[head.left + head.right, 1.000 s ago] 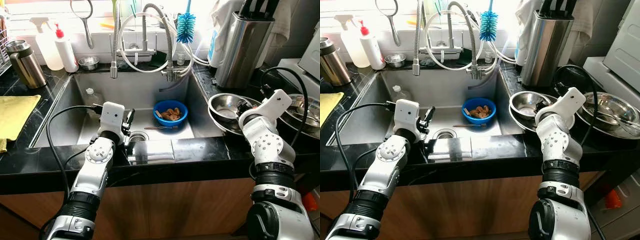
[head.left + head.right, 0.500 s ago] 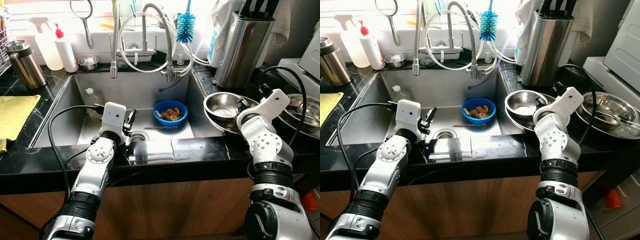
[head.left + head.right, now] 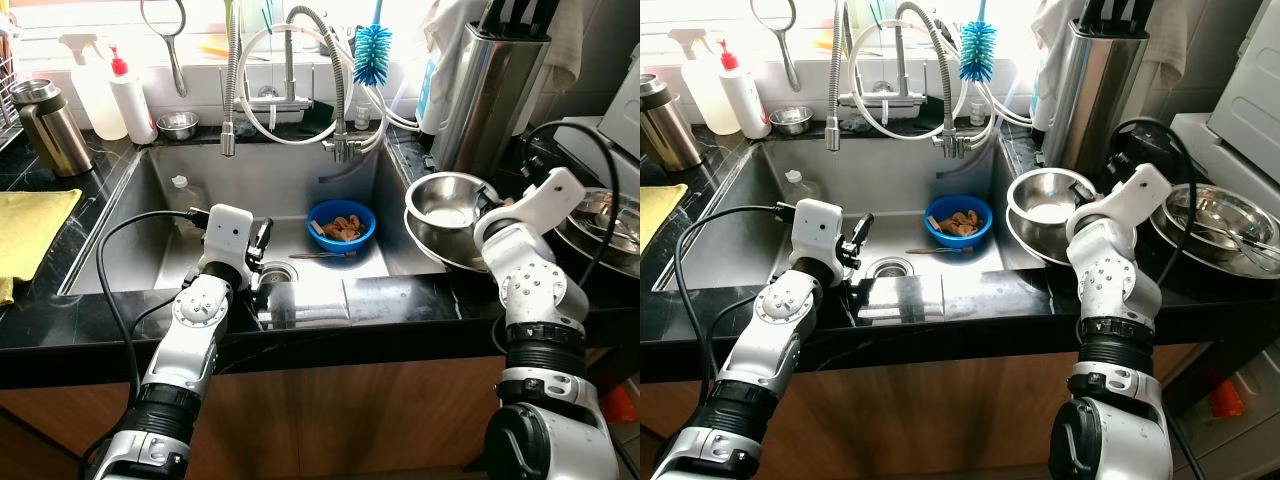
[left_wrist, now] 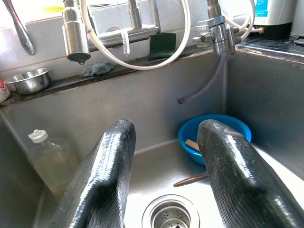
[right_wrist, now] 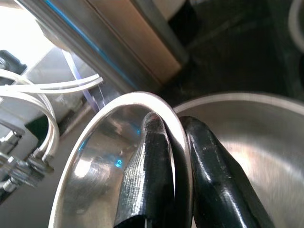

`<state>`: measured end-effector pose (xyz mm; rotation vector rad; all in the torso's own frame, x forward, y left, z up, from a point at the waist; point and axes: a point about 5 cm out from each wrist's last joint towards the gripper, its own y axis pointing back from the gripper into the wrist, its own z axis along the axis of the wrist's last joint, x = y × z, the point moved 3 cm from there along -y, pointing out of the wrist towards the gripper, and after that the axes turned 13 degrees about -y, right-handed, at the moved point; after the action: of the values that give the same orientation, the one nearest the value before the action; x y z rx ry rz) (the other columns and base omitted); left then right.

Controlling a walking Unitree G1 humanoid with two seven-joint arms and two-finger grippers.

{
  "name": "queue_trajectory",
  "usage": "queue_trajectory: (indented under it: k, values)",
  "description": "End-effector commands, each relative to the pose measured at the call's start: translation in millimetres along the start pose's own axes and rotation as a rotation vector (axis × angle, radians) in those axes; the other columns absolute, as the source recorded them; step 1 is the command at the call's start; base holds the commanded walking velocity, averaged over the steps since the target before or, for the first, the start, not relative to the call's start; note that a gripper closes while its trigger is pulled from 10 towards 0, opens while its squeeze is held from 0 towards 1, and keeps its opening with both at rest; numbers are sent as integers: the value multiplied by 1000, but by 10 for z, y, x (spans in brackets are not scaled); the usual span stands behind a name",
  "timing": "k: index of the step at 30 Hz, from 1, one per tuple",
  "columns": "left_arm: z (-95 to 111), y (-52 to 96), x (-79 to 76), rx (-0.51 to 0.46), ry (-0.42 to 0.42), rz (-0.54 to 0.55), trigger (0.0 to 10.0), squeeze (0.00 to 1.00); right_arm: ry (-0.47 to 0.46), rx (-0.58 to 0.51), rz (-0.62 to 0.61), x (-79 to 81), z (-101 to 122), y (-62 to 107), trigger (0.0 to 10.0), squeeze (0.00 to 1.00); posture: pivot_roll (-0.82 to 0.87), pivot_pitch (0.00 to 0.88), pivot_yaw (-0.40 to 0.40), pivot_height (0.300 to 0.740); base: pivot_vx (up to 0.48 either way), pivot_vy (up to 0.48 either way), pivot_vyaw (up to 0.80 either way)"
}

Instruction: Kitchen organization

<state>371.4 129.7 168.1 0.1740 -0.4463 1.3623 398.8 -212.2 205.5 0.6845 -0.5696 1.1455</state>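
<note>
Left eye view: black marble table (image 3: 60,320) around a steel sink (image 3: 190,180), window glare behind the coiled faucet (image 3: 290,70). Right of sink, a tall steel knife block (image 3: 495,85), then nested steel bowls. Left of sink, a yellow cloth (image 3: 30,225), a steel mug (image 3: 45,125), two squeeze bottles (image 3: 115,95).

Small bowl (image 3: 445,200): round, polished steel, shiny inside, tilted and raised over a larger bowl (image 3: 440,245) just right of sink. Right tool (image 5: 175,156) clamped on its rim, one black finger inside, one outside, nearly together.

Inside sink: blue plastic bowl (image 3: 341,223) holding brown scraps, a thin utensil (image 3: 322,256) beside it, round drain (image 4: 171,216), clear bottle (image 4: 52,156) at the left wall. Left tool (image 4: 164,166) over the drain, glossy black fingers wide apart, empty.
</note>
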Motion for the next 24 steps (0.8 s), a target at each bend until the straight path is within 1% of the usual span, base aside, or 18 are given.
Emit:
queue_trajectory:
  k: [1, 2, 4, 5, 6, 8, 9, 10, 11, 13, 14, 17, 18, 19, 20, 21, 23, 24]
  values:
    - [93, -28, 37, -32, -16, 8, 10000, 0, 40, -74, 22, 140, 174, 65, 0, 0, -28, 28, -13, 740, 0, 0, 0]
    - [89, -26, 36, -31, -8, 10, 10000, 0, 60, -110, 42, 213, 249, 102, 0, 0, -29, 23, -12, 740, 0, 0, 0]
    - [86, -24, 35, -30, -2, 11, 10000, 0, 70, -124, 71, 282, 283, 130, 78, 0, -33, 18, -12, 740, 0, 0, 0]
    - [85, -24, 35, -29, -2, 12, 10000, 0, 85, -124, 94, 326, 284, 143, 4784, 0, -33, 18, -12, 740, 0, 0, 0]
    - [84, -27, 37, -27, 3, 18, 10000, 0, 134, -127, 151, 416, 271, 171, 10000, 0, -33, 14, -13, 740, 0, 0, 0]
    - [87, -32, 45, -25, 10, 27, 10000, 0, 157, -134, 196, 478, 252, 207, 10000, 0, -31, 14, -14, 740, 0, 0, 0]
    - [91, -33, 52, -26, 13, 31, 10000, 0, 160, -145, 232, 514, 240, 236, 10000, 0, -29, 13, -17, 740, 0, 0, 0]
    - [98, -30, 67, -28, 15, 40, 10000, 0, 149, -146, 297, 563, 196, 289, 10000, 0, -28, 12, -18, 740, 0, 0, 0]
    - [98, -30, 67, -28, 15, 40, 10000, 0, 149, -146, 297, 563, 196, 289, 10000, 0, -28, 12, -18, 740, 0, 0, 0]
    - [107, -19, 104, -31, 22, 58, 10000, 0, 121, -94, 397, 580, 31, 400, 10000, 0, -27, 14, -21, 740, 0, 0, 0]
    - [107, -19, 104, -31, 22, 58, 10000, 0, 121, -94, 397, 580, 31, 400, 10000, 0, -27, 14, -21, 740, 0, 0, 0]
    - [96, -11, 137, -26, 35, 74, 10000, 0, 96, -49, 447, 582, -63, 467, 10000, 0, -29, 17, -21, 740, 0, 0, 0]
    - [86, -6, 166, -22, 47, 87, 10000, 0, 89, -7, 490, 593, -147, 517, 10000, 0, -36, 20, -22, 740, 0, 0, 0]
    - [86, -6, 166, -22, 47, 87, 10000, 0, 89, -7, 490, 593, -147, 517, 10000, 0, -36, 20, -22, 740, 0, 0, 0]
    - [79, -5, 189, -19, 58, 97, 10000, 0, 118, 41, 494, 556, -264, 536, 10000, 0, -40, 21, -23, 740, 0, 0, 0]
    - [79, -5, 189, -19, 58, 97, 10000, 0, 118, 41, 494, 556, -264, 536, 10000, 0, -40, 21, -23, 740, 0, 0, 0]
    - [86, -5, 220, -21, 68, 110, 10000, 0, 141, 87, 513, 454, -462, 587, 10000, 0, -39, 22, -25, 740, 0, 0, 0]
    - [92, -5, 225, -22, 72, 112, 10000, 0, 139, 100, 529, 437, -504, 611, 10000, 0, -39, 22, -25, 740, 0, 0, 0]
